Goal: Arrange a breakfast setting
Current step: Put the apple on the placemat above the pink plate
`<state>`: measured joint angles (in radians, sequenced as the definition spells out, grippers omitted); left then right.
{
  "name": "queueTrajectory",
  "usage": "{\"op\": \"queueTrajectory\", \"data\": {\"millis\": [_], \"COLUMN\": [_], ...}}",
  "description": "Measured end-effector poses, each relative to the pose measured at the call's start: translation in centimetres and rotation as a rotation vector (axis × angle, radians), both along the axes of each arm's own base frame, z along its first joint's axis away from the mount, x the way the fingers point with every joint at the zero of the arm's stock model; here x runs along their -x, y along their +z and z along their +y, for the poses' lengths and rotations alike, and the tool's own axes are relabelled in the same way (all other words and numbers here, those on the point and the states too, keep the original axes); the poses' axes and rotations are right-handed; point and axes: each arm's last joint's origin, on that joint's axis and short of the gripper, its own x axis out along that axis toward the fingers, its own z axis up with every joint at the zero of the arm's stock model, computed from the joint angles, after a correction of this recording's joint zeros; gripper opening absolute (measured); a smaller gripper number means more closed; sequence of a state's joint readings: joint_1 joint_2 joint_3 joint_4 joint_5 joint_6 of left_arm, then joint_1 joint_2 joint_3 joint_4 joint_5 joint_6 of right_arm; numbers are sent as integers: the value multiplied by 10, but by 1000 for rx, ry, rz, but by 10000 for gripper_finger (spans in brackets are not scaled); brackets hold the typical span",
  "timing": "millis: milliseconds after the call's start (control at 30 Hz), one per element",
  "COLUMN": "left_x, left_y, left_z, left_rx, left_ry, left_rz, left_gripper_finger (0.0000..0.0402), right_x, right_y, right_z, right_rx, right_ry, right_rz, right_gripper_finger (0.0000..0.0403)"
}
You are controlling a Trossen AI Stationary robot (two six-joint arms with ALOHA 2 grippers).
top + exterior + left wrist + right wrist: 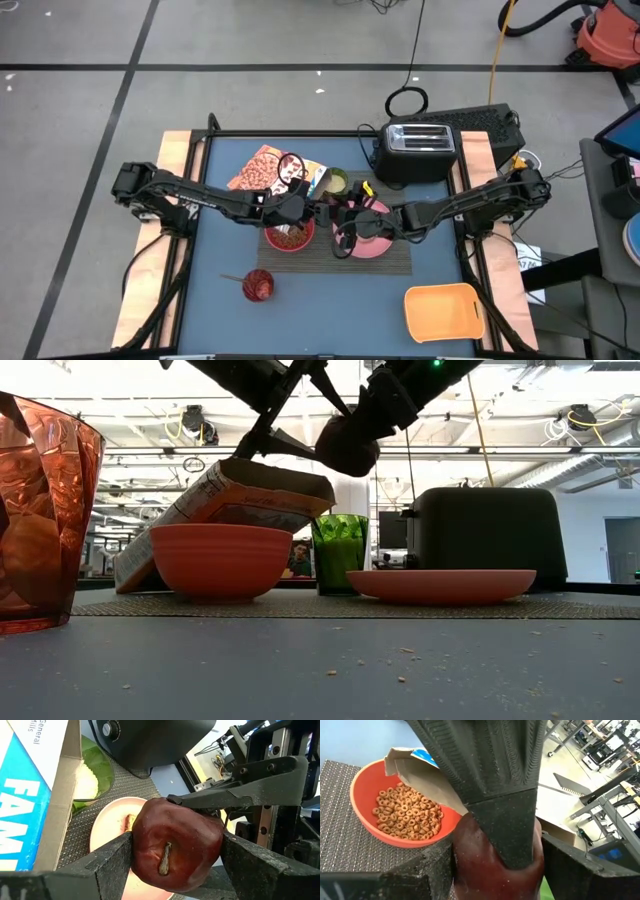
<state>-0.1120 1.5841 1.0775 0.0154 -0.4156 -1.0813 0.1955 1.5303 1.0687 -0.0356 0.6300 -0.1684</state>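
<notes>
A small dark red apple (175, 845) hangs in the air between my two grippers, over the dark striped placemat (390, 262). My left gripper (175, 855) and my right gripper (495, 865) are both shut on it. It is between the pink-red bowl (220, 560), which holds cereal rings (405, 815), and the pink plate (440, 585). A brown toast slice (130, 822) lies on the plate. The Cheerios box (250, 495) leans on the bowl's rim. I cannot make out the spoon. My left gripper pinches the apple's two opposite sides (137, 850) between its fingers. It comes from the table's left, slanting down. The apple's stem (165, 857) faces the wrist camera, and the apple is lifted clear. My right gripper pinches the same apple (470, 860) between its two fingers, coming from the table's right. One of its fingers (210, 802) lies across the apple's upper side, crosswise to the left fingers. A left finger (500, 815) covers most of the apple in the right wrist view.
A green cup (340, 550) stands on the back part of the mat, between bowl and plate. The black toaster (420, 145) is at the far right. A red tumbler (257, 285) stands near the front left, and the orange tray (445, 310) is at the front right.
</notes>
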Motion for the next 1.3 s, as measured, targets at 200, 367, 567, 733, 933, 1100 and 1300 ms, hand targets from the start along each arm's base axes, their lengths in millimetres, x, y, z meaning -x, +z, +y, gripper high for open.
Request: {"op": "queueTrajectory", "data": {"millis": [200,367,567,733,933,1100,1300], "left_x": [0,-1,-1,-1,-2,-2,-3], "left_y": [1,2,2,2,2,2,4], "left_z": [0,0,0,4,8,9,8], "left_rx": [-20,-23,-32,-31,-29,-29,-57], "left_ry": [-10,-28,-37,-23,-16,-16,-31], "left_rz": [2,-7,-4,-8,-9,-15,-21], "left_gripper_finger": [288,288,288,288,299,340,364], "right_x": [1,2,2,2,2,1,9], "right_y": [2,2,2,2,2,3,3], "right_z": [0,0,0,0,-1,0,-1], "right_rx": [-1,0,0,0,0,-6,-17], "right_ry": [2,0,0,0,-1,6,-1], "right_rz": [-3,-1,0,-1,-2,-7,10], "right_gripper_finger": [247,247,247,247,247,247,247]}}
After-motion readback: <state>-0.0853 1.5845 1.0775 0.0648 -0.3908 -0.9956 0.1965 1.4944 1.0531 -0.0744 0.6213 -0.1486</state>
